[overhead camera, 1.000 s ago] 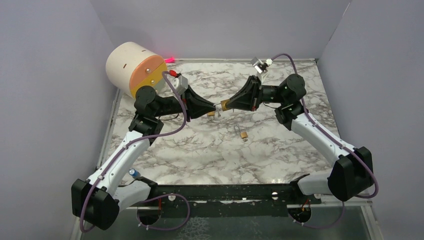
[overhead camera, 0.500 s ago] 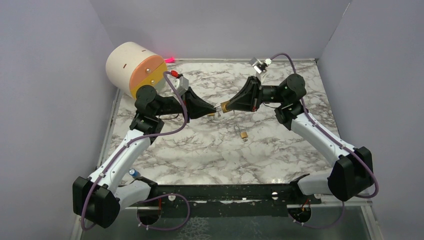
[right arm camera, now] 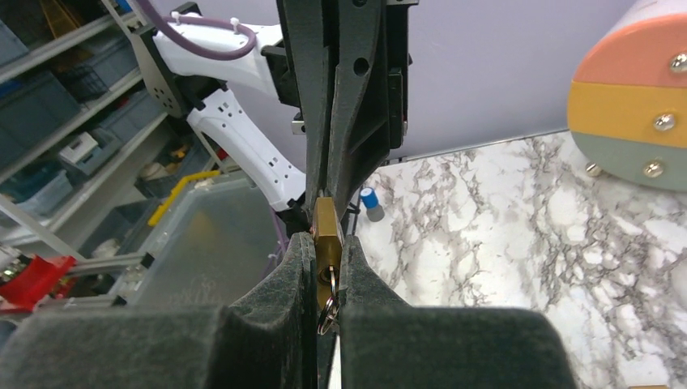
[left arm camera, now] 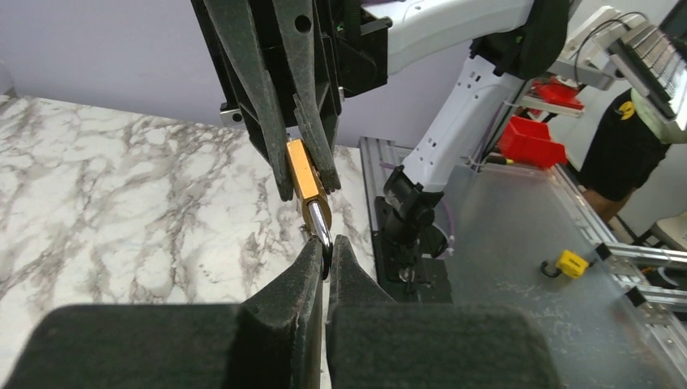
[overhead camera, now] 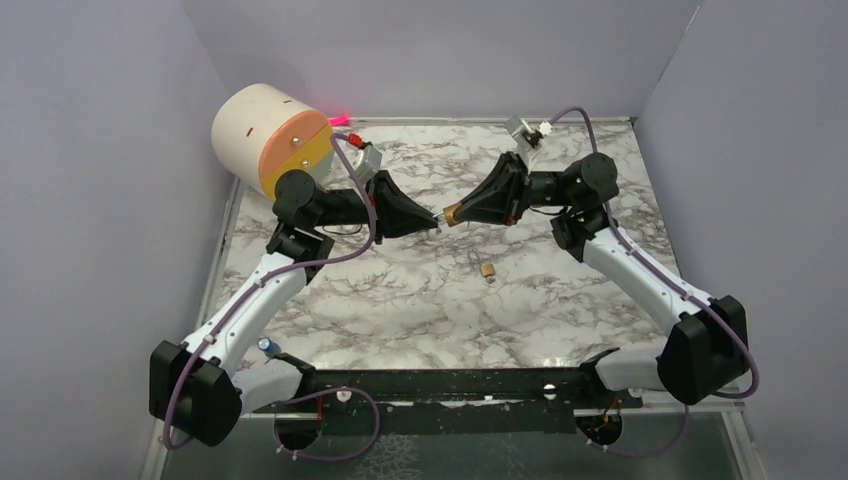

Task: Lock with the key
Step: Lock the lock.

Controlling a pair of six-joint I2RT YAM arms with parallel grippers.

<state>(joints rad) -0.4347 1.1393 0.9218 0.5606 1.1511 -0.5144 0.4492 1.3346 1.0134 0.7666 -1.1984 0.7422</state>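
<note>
Left jaws pinch shackle | right jaws clamp padlock | keyhole hidden

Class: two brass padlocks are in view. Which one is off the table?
The padlock clamped in the right gripper, its shackle pinched by the left gripper; the other padlock lies loose on the marble table.

- The left pincer and right pincer meet tip to tip on a lock above mid-tabletop, with no gap between them.
- The near tabletop lies open except for a padlock near the tips.
- A drum blocks the far left corner.
- Walls close off the left, back and right.
</note>
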